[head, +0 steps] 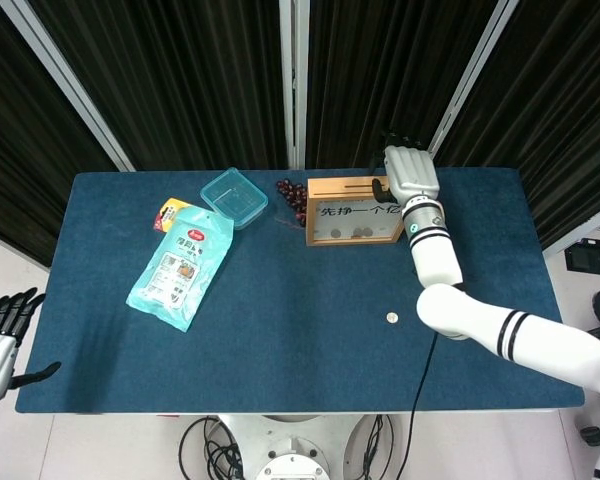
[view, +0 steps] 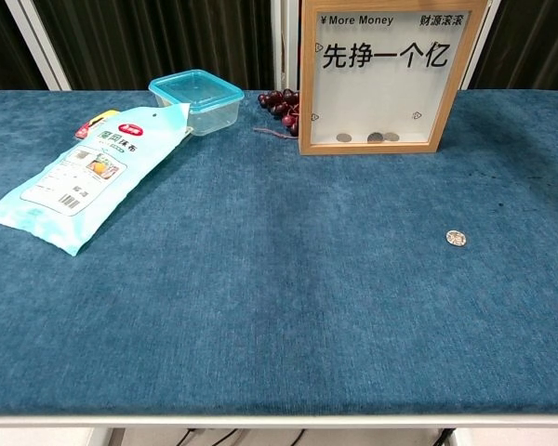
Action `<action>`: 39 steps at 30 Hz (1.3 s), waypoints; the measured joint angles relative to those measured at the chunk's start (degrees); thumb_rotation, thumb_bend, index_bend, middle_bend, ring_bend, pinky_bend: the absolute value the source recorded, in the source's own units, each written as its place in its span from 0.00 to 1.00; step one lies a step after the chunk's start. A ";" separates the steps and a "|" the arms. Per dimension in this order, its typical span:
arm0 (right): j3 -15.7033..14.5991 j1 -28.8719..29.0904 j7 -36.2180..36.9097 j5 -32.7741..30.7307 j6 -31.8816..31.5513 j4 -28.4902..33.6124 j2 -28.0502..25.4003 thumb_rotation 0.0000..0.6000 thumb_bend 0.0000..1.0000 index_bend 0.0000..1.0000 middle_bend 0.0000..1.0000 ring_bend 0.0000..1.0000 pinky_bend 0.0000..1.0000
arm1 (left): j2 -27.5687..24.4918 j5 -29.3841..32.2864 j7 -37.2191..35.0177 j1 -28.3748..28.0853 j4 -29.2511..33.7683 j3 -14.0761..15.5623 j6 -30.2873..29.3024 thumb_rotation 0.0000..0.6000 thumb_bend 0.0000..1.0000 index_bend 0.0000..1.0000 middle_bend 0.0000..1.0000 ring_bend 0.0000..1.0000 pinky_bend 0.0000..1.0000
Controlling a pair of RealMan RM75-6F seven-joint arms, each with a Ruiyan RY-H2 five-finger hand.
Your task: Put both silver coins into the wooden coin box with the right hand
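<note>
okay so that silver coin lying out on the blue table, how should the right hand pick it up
The silver coin lies flat on the table with open cloth all around, so come straight down and pinch its opposite rim edges between thumb and a fingertip. Its thinness leaves little to grip; the soft cloth may help fingertips dig under.

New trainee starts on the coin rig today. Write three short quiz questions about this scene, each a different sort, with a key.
1. True or false: a silver coin lies on the table.
2. Which hand is at the wooden coin box? A) left hand B) right hand
3. What fruit lies beside the box?

Key: 1 true; 2 B; 3 grapes.
</note>
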State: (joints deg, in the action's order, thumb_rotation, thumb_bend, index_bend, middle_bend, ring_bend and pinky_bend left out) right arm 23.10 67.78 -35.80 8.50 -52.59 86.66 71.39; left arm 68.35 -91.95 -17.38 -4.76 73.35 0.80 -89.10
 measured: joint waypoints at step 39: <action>-26.15 -45.24 29.46 78.68 -15.87 -6.03 7.63 1.00 0.30 0.18 0.01 0.00 0.00 | 0.69 1.08 6.98 2.28 4.23 0.03 -1.49 1.00 0.04 0.00 0.00 0.00 0.00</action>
State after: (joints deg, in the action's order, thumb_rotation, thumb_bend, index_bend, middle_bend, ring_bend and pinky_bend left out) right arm -3.04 22.53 -6.34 87.18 -68.46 80.64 79.02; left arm 69.04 -90.87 -10.40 -2.48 77.58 0.82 -90.59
